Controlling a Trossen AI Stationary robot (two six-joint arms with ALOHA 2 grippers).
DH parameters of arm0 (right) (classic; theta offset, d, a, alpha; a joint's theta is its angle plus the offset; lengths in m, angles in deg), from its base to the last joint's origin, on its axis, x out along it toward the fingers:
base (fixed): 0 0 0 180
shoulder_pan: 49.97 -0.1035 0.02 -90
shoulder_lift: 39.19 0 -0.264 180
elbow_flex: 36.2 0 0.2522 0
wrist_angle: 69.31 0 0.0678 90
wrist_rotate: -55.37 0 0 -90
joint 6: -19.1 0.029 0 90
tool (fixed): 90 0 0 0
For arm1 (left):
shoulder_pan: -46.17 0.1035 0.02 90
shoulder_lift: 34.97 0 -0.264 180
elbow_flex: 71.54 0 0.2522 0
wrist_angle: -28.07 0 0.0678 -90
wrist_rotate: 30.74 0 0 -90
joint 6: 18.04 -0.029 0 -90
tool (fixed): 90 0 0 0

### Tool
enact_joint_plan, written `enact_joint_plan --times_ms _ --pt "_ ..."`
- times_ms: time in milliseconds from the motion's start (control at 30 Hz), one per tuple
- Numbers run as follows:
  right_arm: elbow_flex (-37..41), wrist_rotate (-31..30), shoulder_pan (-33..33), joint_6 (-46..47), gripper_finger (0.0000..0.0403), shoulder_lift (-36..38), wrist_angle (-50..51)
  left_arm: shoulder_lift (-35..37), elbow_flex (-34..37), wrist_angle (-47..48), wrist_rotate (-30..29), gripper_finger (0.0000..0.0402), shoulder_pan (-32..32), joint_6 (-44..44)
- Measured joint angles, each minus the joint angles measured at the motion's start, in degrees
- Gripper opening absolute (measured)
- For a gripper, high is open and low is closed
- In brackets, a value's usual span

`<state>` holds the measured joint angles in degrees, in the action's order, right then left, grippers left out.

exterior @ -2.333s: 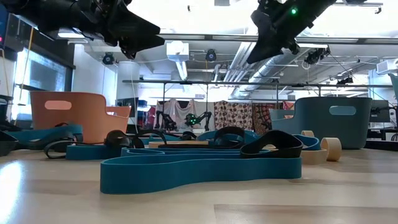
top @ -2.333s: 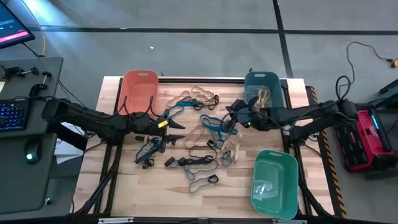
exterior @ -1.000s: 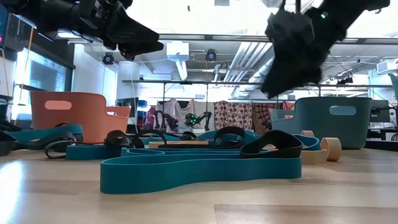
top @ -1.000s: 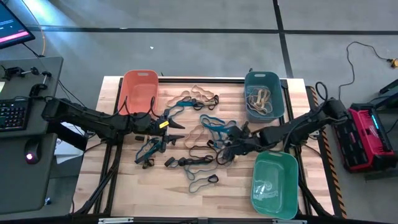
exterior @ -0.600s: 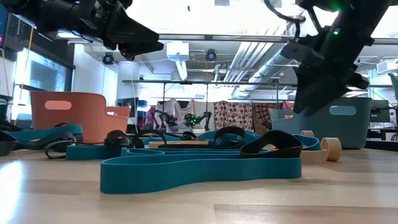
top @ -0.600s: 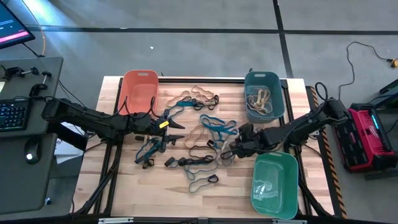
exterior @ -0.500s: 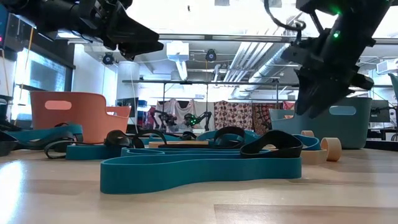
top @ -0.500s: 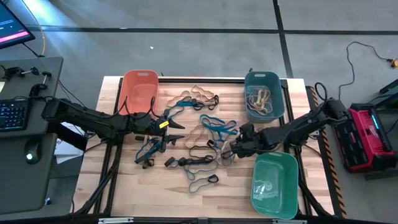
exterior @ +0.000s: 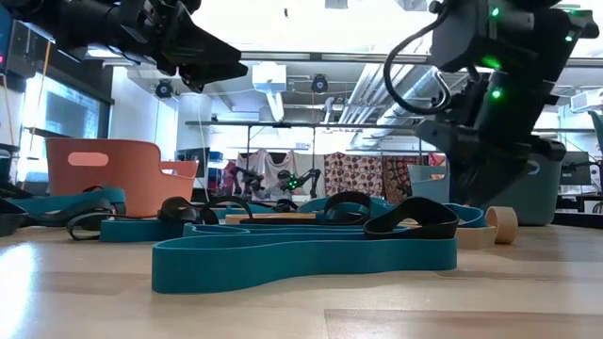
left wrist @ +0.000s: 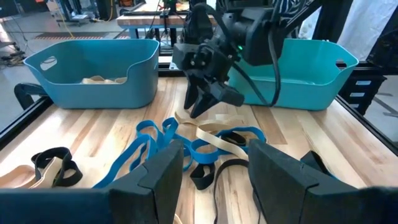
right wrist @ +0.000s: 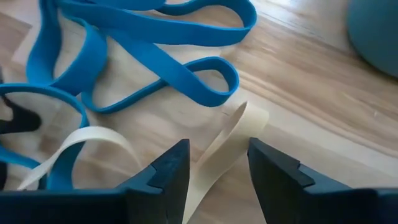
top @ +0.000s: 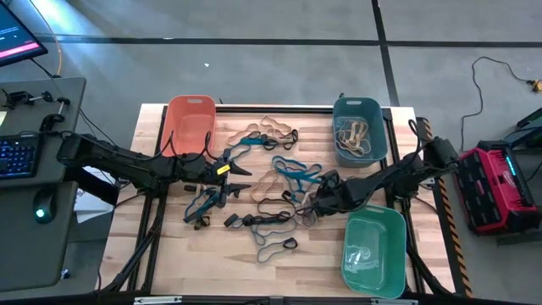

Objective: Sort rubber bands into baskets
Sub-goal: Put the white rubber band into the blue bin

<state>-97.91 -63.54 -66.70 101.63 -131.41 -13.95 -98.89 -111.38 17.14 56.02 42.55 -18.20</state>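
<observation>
Rubber bands [top: 275,191] between the baskets [top: 357,131]

Mid-table is clogged w/ a tangle of tan, blue & black rubber bands [top: 271,191]. The wooden table [top: 169,254] has bare strips along its near edge & near-left corner. Salmon plastic basket [top: 190,123], dark teal basket [top: 358,127] & green basket [top: 374,250] block three spots round the pile.

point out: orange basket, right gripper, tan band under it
orange basket [top: 190,121], high view, bare floor inside the tub.
right gripper [right wrist: 216,163], right wrist view, gap between its open fingertips.
tan band [right wrist: 222,146], right wrist view, strip running between the fingers.
</observation>
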Motion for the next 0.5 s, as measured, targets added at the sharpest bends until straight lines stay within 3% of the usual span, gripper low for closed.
enact_joint_plan --times_ms 267,500 --pt "0.0 1.5 1.7 -2.0 0.0111 -0.9 -0.1 0.0 0.0 0.0 -0.1 0.0175 -0.1 0.0" --pt "0.0 2.5 1.7 -5.5 0.0011 -0.6 -0.7 0.0 0.0 0.0 -0.1 0.0175 -0.2 0.0"
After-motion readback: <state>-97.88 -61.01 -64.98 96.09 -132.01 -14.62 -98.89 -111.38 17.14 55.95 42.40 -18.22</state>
